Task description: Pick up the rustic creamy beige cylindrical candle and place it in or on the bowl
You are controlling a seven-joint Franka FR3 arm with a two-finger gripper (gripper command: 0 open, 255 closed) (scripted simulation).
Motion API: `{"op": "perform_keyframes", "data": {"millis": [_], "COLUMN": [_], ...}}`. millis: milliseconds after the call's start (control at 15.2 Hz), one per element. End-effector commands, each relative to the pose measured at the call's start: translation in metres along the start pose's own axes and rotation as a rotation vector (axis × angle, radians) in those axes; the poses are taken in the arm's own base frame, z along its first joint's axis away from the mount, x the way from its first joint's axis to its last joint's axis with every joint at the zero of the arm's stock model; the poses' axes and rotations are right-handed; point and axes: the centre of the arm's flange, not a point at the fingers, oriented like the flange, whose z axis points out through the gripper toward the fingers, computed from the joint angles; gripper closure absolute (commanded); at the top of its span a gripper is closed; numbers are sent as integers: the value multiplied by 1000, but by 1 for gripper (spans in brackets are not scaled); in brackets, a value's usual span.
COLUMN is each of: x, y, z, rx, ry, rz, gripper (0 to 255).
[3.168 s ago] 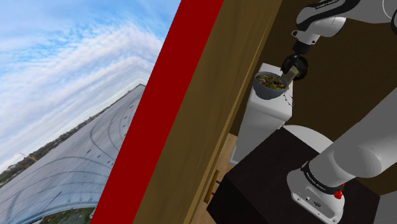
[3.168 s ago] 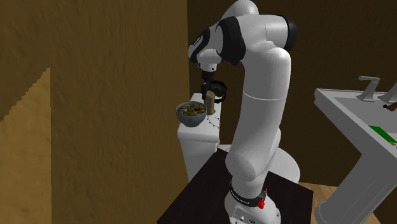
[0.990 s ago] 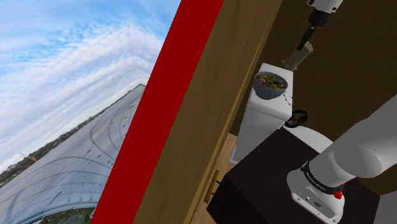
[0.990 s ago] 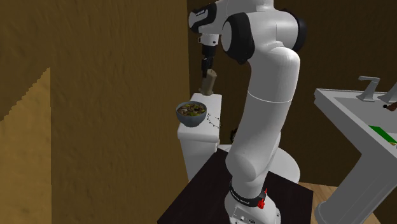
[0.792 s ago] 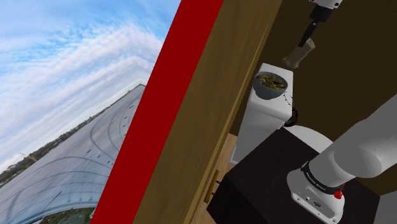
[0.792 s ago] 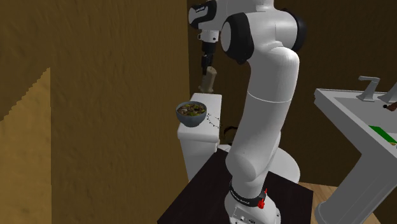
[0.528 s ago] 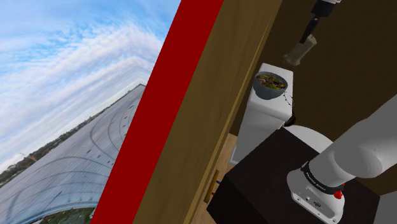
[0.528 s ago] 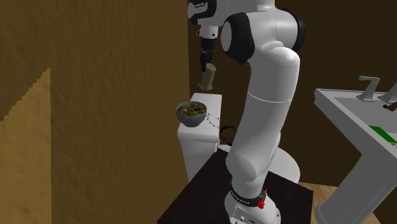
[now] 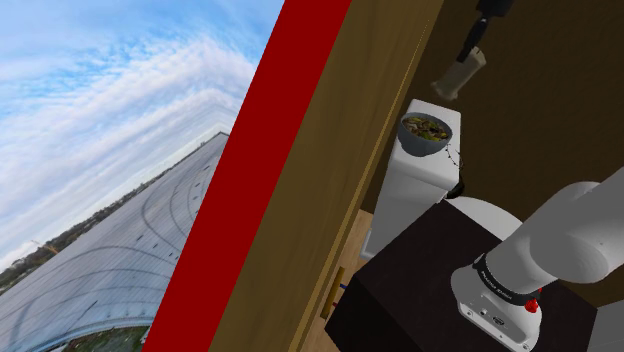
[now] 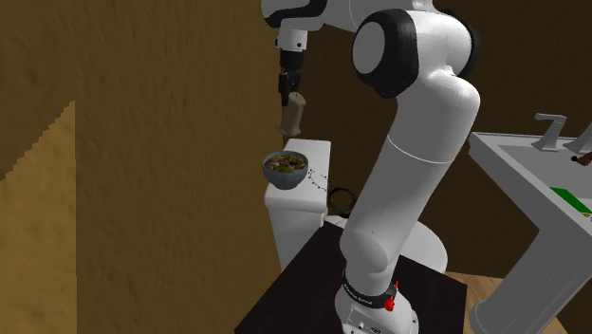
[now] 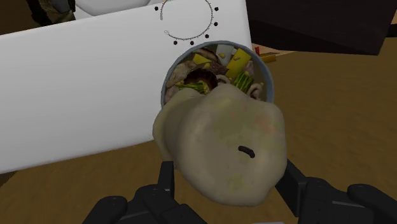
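End effector (image 10: 288,93): clenched on candle (image 10: 292,115), which hangs tilted.
Candle: in the air, nrly over bowl (image 10: 286,168), not touching it.
Change: we've swung it across above the tank (image 10: 302,204), twd bowl.
Meaning: carry abt done; we lower & let go next, prob.

Open air between candle (image 10: 292,116) and bowl (image 10: 285,179); wall (image 10: 171,114) close beside tank (image 10: 302,207); bowl filled with food (image 10: 285,163).
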Motion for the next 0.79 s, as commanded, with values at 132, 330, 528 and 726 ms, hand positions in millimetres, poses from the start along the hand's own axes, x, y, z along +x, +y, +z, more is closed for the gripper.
{"op": "perform_keyframes", "data": {"millis": [132, 330, 528, 726], "x": [20, 19, 19, 18], "y": [-51, -50, -48, -46], "z": [-7, 8, 24, 40], "rx": [-1, -1, -1, -1], "ry": [0, 0, 0, 0], "rz": [2, 2, 2, 2], "gripper": [255, 255, 255, 255]}}
